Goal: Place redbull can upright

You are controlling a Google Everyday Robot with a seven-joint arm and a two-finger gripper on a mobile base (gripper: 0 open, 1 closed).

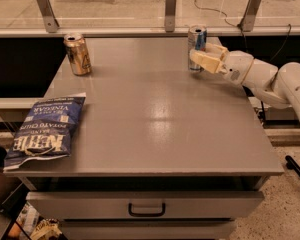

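this looks like a robotics lab or test bay, though the dim background leaves that uncertain. a plain grey work surface [155, 114] with a drawer [146, 204] stands against a glass partition [110, 9] held by metal brackets [170, 9]. a cable [210, 11] trails beyond it, and the floor [270, 224] is speckled. a white robot arm [270, 76] reaches in from the right, its end effector [202, 59] at the surface's far edge by the redbull can [196, 38].

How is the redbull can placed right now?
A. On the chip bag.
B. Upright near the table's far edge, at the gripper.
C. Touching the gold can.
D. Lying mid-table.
B: the redbull can stands upright near the far edge of the table, with the gripper against its lower half.
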